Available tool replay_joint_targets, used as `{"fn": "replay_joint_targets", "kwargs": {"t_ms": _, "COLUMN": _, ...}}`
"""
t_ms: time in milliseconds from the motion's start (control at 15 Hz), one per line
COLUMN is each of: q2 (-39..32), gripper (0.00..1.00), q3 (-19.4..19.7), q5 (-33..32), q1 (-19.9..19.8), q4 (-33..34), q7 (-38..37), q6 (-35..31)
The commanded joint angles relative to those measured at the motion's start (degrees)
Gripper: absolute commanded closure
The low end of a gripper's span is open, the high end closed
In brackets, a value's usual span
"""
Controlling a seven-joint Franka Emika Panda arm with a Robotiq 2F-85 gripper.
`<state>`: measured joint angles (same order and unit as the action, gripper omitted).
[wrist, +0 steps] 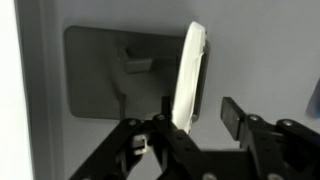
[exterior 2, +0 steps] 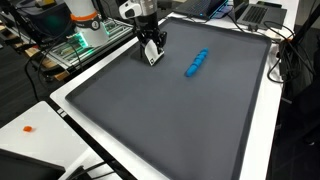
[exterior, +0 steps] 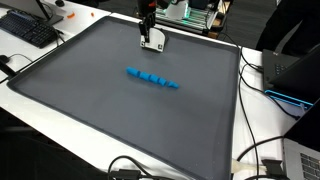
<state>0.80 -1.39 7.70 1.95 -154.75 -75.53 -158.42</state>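
Observation:
My gripper (exterior: 150, 38) (exterior 2: 150, 50) points down over the far edge of the dark grey mat (exterior: 120, 120) (exterior 2: 170, 110). Between its jaws stands a thin white flat piece (wrist: 190, 75) (exterior: 153, 43) (exterior 2: 153, 54), on edge. In the wrist view the gripper (wrist: 199, 115) has its jaws apart. The left finger lies against the white piece, while the right finger (wrist: 232, 116) stands clear of it with a gap. A row of several small blue blocks (exterior: 152, 77) (exterior 2: 197, 63) lies on the mat, well away from the gripper.
A white table border surrounds the mat. A keyboard (exterior: 28, 28) sits at one corner and cables (exterior: 265, 80) run along one side. Green-lit equipment (exterior 2: 85, 40) and a laptop (exterior 2: 255, 12) stand beyond the mat. A small orange thing (exterior 2: 28, 128) lies on the white table.

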Motion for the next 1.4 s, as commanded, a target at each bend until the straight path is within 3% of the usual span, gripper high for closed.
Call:
{"fn": "replay_joint_targets", "kwargs": {"t_ms": 0, "q2": 3.5, "gripper": 0.12, "q3": 0.4, "q5": -3.8, "q1": -1.2, "q4": 0.0, "q7": -0.2, "q6": 3.9}}
{"fn": "replay_joint_targets", "kwargs": {"t_ms": 133, "q2": 5.1, "gripper": 0.01, "q3": 0.2, "q5": -5.7, "q1": -1.7, "q4": 0.6, "q7": -0.4, "q6": 6.8}}
{"fn": "replay_joint_targets", "kwargs": {"t_ms": 667, "q2": 12.9, "gripper": 0.00, "q3": -1.7, "q5": -11.0, "q1": -2.2, "q4": 4.4, "q7": 6.7, "q6": 16.7}}
{"fn": "replay_joint_targets", "kwargs": {"t_ms": 1333, "q2": 12.2, "gripper": 0.00, "q3": -5.5, "q5": -11.0, "q1": 0.2, "q4": 17.0, "q7": 31.1, "q6": 25.4}}
